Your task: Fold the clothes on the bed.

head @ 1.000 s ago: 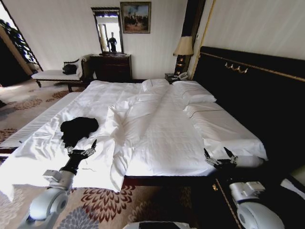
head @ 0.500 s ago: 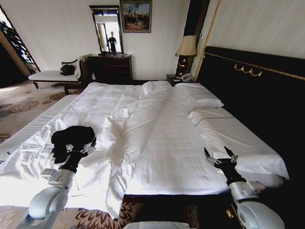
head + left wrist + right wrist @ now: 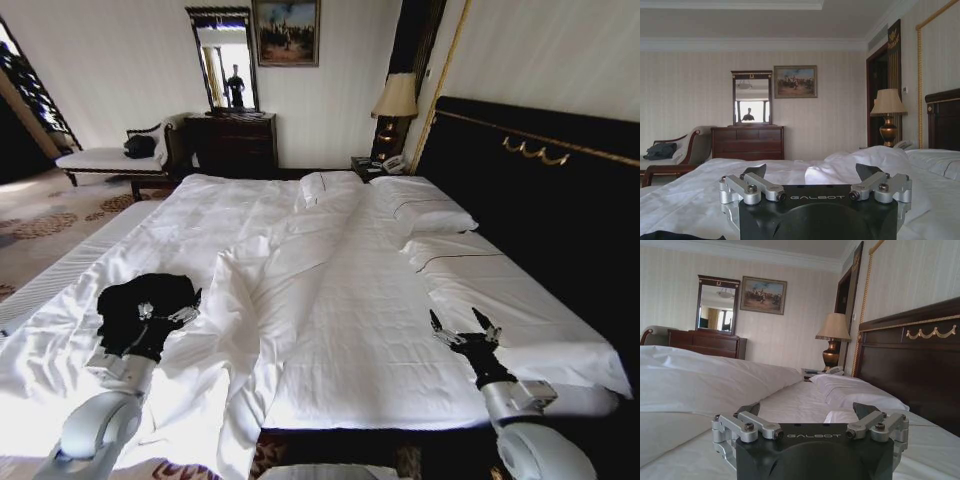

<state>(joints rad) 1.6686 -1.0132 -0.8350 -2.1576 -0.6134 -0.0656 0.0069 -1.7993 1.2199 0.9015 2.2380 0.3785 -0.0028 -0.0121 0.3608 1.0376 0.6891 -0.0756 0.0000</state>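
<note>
Black T-shirt (image 3: 143, 305): crumpled in a heap on the white duvet, at about 8 o'clock on the bed (image 3: 350, 290).
Left gripper (image 3: 167, 313): over the shirt's near right edge, fingers spread apart, nothing between them; it may be touching the cloth, I cannot tell.
Right gripper (image 3: 464, 331): at about 4 o'clock, above the bare sheet below the pillows (image 3: 430, 215), fingers spread wide, holding nothing.
Headboard (image 3: 530, 200): dark, along the right side.
</note>
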